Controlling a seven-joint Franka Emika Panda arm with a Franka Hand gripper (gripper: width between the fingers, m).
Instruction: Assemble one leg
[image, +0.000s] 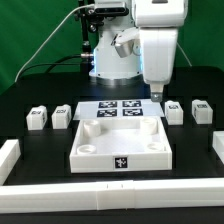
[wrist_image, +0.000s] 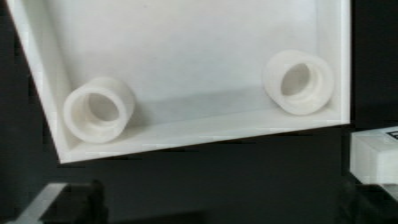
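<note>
The large white square panel (image: 120, 143) lies in the middle of the table; the wrist view shows two of its corners (wrist_image: 196, 60) with two round sockets. Four small white legs with tags stand beside it: two on the exterior view's left (image: 37, 119) (image: 62, 116) and two on the right (image: 175, 111) (image: 201, 111). My gripper (image: 157, 92) hangs above the panel's far right corner, close to the nearer right leg. In the wrist view the gripper (wrist_image: 217, 214) is open and empty, its dark fingers (wrist_image: 68, 204) set wide apart. One leg (wrist_image: 377, 156) shows at the picture's edge.
The marker board (image: 120, 108) lies behind the panel. Long white border bars run along the exterior view's left (image: 8, 155), front (image: 110, 198) and right (image: 214, 150). The robot base (image: 112, 55) stands at the back.
</note>
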